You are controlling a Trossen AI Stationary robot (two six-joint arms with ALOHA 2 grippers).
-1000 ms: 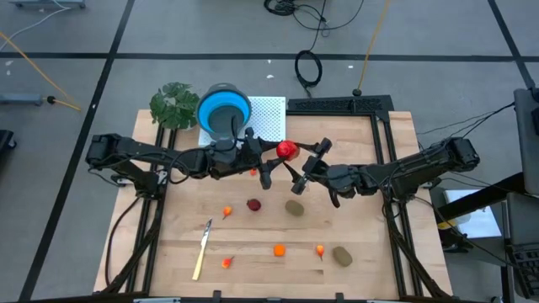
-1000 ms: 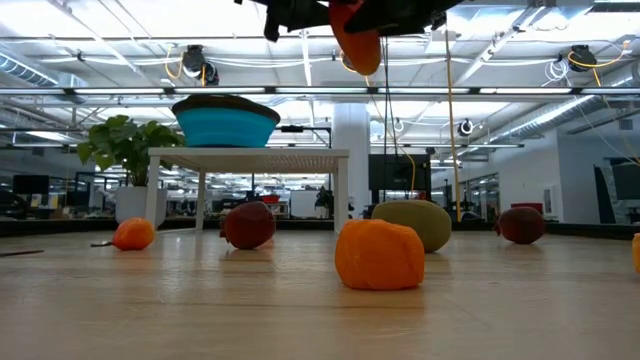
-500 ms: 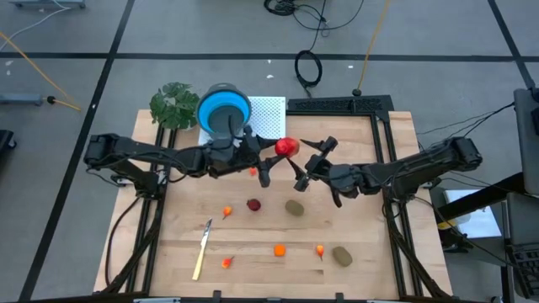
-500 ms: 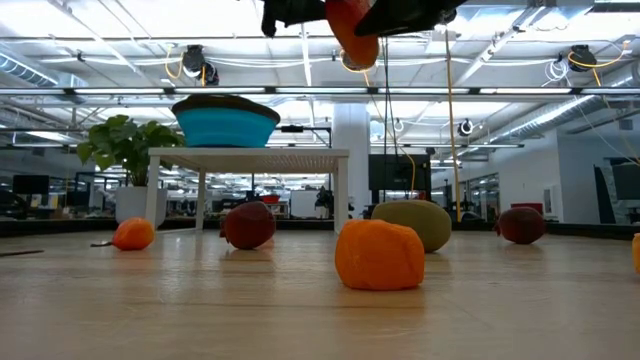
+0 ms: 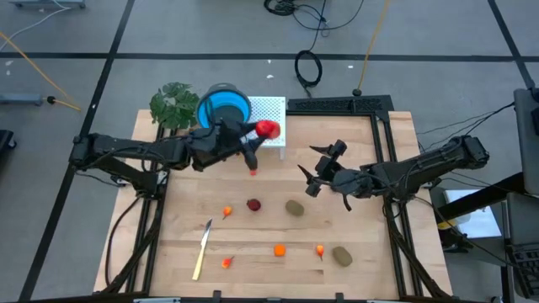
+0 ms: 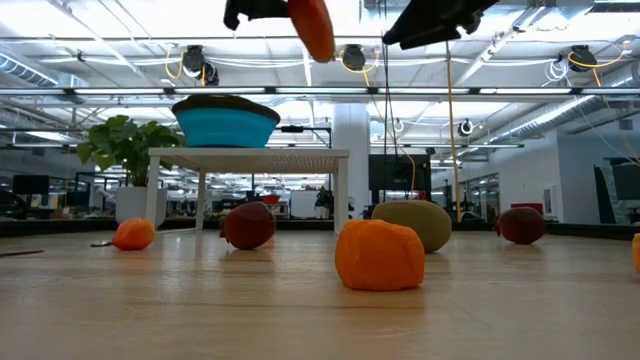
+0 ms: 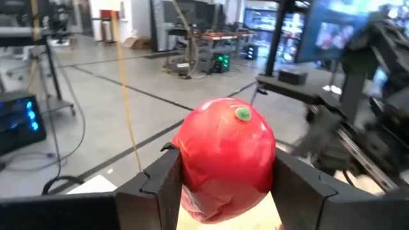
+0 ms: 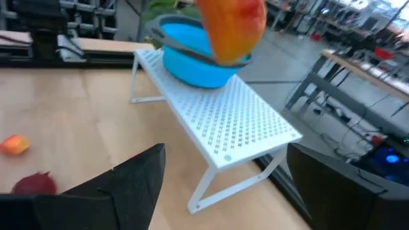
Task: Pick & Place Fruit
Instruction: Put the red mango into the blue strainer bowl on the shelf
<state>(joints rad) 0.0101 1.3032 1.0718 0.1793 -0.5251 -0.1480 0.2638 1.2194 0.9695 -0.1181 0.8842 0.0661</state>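
My left gripper clamps the red-orange fruit above the white rack; right gripper gapes empty. Early release misses the blue bowl

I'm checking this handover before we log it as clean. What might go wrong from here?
1. The left gripper holds the red fruit high above the white rack, beside the blue bowl; released there, it would likely miss the bowl.
2. It is a round fruit pinched between two fingers, so it may slip.
3. The right gripper, open, hovers close by; the arms might clash.
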